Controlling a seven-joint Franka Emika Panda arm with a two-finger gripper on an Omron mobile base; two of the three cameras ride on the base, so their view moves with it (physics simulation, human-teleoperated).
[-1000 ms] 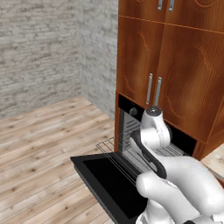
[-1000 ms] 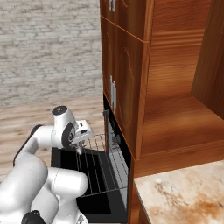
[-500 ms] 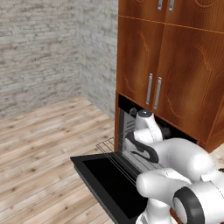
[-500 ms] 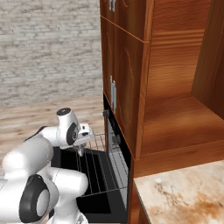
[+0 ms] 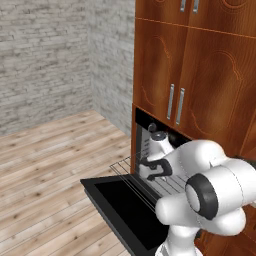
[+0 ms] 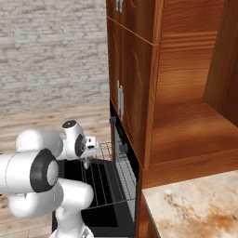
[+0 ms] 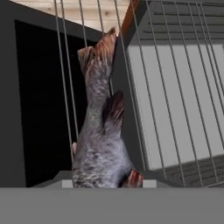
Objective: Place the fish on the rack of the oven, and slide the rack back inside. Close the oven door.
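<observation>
In the left base view we see the oven [image 5: 145,131], black and set into reddish-brown wood cabinetry [image 5: 200,90], with the oven door [image 5: 125,210] dropped open and lying flat toward the wooden floor [image 5: 45,165]. The rack [image 5: 131,170] is pulled out over the door, and our arm bends down in front of the cavity so that the gripper [image 5: 150,172] hangs just above the wires; its fingers are too small here for us to read

In the right base view we look along the side of the cabinetry: the rack [image 6: 103,179] juts out of the oven [image 6: 117,139] above the open oven door [image 6: 74,169], and the gripper [image 6: 87,161] points down at the rack's far left part. A marbled counter [image 6: 195,209] fills the lower right corner

In the hand view the fish [image 7: 101,131] runs lengthwise up the middle, tail at the top, its grey body lying against the rack [image 7: 175,87] wires, with the dark oven door [image 7: 39,109] beneath. Its lower end sits right at the bottom of the picture, where the fingertips are hidden, so we cannot tell whether the claw is pinching it or spread
</observation>
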